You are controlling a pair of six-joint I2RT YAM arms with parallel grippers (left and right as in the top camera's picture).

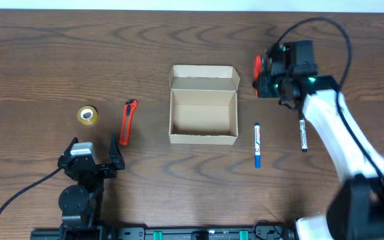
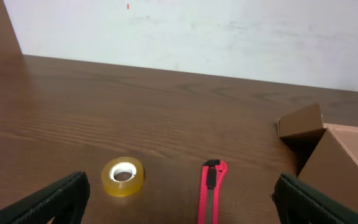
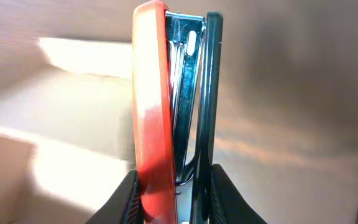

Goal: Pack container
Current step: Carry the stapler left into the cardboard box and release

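Seeing the container resting open on the brown tabletop, about the middle of it. Showing its lid flap folded back at the far edge, and a plain cardboard floor inside.

Gripping an orange-red stapler in the right claw, just off the far right corner of the container and apart from it. Clenching on the stapler from both sides, as the right wrist view is showing: one of the black fingers pressing on the orange top, the other on the black base, with the metal part between them. Pointing the stapler away from the wrist camera, with blurred cardboard of the container behind it on the left. Holding the stapler up in the air, clear of the tabletop.

Holding the left claw released, jaws spread wide and grasping nothing, to the near left of the container and well apart from it.

Lying just left of the container, not touching it: a red box cutter, its length running from near to far. Lying flat farther left of the container: a yellowish tape roll.

Lying just right of the container's near right corner: a blue marker. Lying farther right of the container: a black marker, partly hiding under the white right arm.
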